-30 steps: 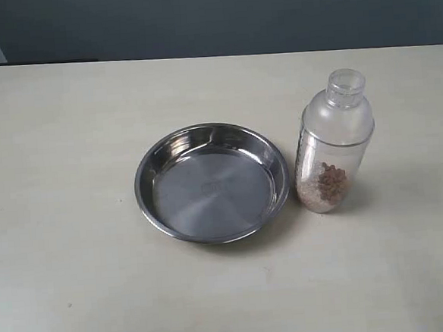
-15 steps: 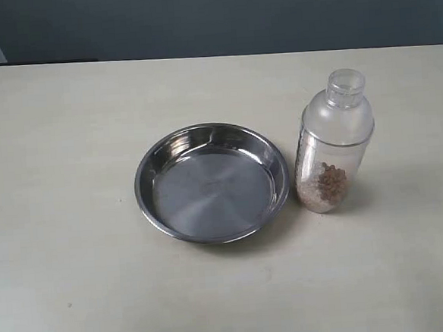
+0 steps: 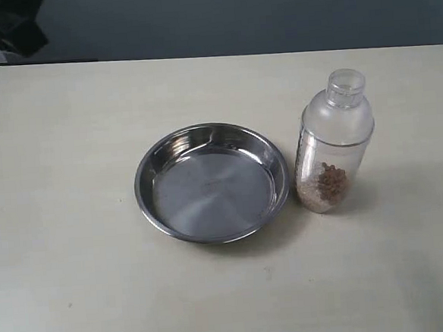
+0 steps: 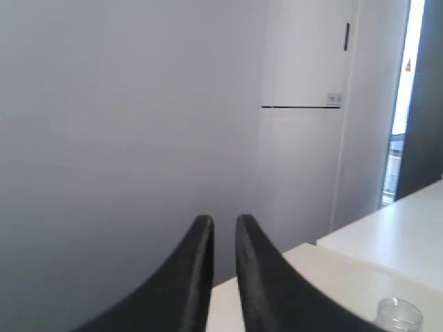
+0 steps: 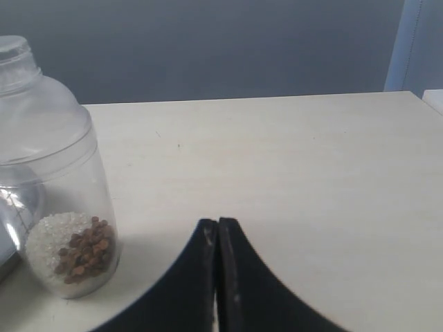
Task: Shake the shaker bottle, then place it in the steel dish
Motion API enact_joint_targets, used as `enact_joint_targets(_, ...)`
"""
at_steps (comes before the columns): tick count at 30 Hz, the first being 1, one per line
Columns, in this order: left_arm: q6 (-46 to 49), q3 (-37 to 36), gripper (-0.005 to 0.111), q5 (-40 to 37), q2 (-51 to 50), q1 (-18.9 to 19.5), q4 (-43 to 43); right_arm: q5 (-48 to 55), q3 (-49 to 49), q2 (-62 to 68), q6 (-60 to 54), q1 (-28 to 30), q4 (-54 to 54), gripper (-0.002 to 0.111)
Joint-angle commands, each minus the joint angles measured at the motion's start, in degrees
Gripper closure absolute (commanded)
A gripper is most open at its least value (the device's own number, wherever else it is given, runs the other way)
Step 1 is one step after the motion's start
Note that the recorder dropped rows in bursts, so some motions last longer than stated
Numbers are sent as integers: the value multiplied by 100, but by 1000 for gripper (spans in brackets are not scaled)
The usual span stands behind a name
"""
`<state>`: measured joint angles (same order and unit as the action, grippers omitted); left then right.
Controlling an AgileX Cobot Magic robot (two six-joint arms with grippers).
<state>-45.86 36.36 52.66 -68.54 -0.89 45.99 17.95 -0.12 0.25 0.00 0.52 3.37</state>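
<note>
The shaker bottle [image 3: 334,144] stands upright on the table just right of the steel dish [image 3: 211,183], close to its rim, with brown and whitish grains at its bottom. Nothing lies in the dish. In the right wrist view the bottle [image 5: 59,187] is off to one side of my right gripper [image 5: 218,223], which is shut and empty, low over the table. My left gripper [image 4: 223,221] is raised and faces a wall, a narrow gap between its fingers and nothing in it. Only the bottle's cap [image 4: 399,315] shows in that view.
A dark part of an arm [image 3: 2,25] shows at the exterior view's top left corner, beyond the table's far edge. The pale table top [image 3: 77,282] stretches around the dish and bottle. A dark wall [image 3: 234,17] runs behind the table.
A dark part of an arm has come into the exterior view's top left corner. The bottle and the dish have not moved.
</note>
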Motion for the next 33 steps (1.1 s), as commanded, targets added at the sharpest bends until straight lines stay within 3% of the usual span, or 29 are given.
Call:
enact_joint_targets(1, -458, 429, 67, 278, -681, -36, 524, -47, 12, -25, 0, -1, -13, 109)
enact_joint_targets(4, -458, 637, 41, 452, -1002, -36, 692, -47, 12, -25, 0, -1, -13, 109)
enact_joint_targets(7, -458, 825, 1, 668, -1264, -56, 925, -47, 12, -25, 0, -1, -13, 109)
enact_joint_targets(11, -484, 1025, 1, 989, -1634, -407, 1195, -47, 12, -25, 0, -1, -13, 109)
enact_joint_targets(24, 87, 2073, 1, 1146, -2857, -1927, 723, -47, 12, -25, 0, -1, -3, 109)
enact_joint_targets(33, 104, 2733, 1, 1314, -3854, -2408, 594, -47, 12, -25, 0, -1, -3, 109)
